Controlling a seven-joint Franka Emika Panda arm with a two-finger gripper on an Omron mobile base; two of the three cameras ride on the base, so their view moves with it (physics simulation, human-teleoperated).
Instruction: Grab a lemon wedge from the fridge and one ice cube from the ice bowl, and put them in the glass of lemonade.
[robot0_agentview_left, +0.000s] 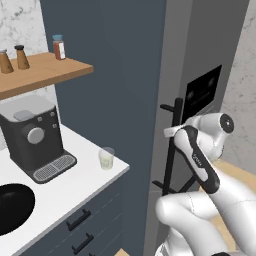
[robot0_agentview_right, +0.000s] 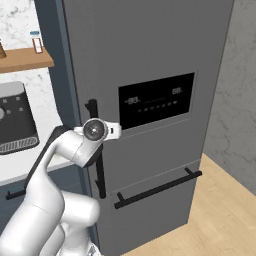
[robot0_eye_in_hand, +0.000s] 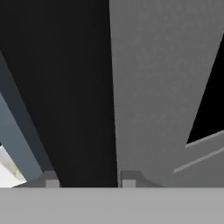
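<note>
The tall grey fridge (robot0_agentview_left: 200, 50) (robot0_agentview_right: 150, 50) stands with its door closed, so the lemon wedge is hidden. My gripper (robot0_agentview_left: 173, 131) (robot0_agentview_right: 118, 131) (robot0_eye_in_hand: 89, 180) is at the long black upright door handle (robot0_agentview_left: 171, 150) (robot0_agentview_right: 100, 175) (robot0_eye_in_hand: 78, 96). In the hand view its fingertips (robot0_eye_in_hand: 129, 179) press against both sides of the handle. The glass of lemonade (robot0_agentview_left: 106, 158) stands near the corner of the white counter. The black ice bowl (robot0_agentview_left: 31, 197) sits at the counter's near left; no ice cube can be made out in it.
A black coffee machine (robot0_agentview_left: 35, 140) (robot0_agentview_right: 15, 117) stands on the counter (robot0_agentview_left: 75, 180) under a wooden shelf (robot0_agentview_left: 45, 72) with spice bottles. The fridge has a black display panel (robot0_agentview_right: 156, 100) and a lower drawer handle (robot0_agentview_right: 157, 189). Wooden floor (robot0_agentview_right: 220, 215) lies to the right.
</note>
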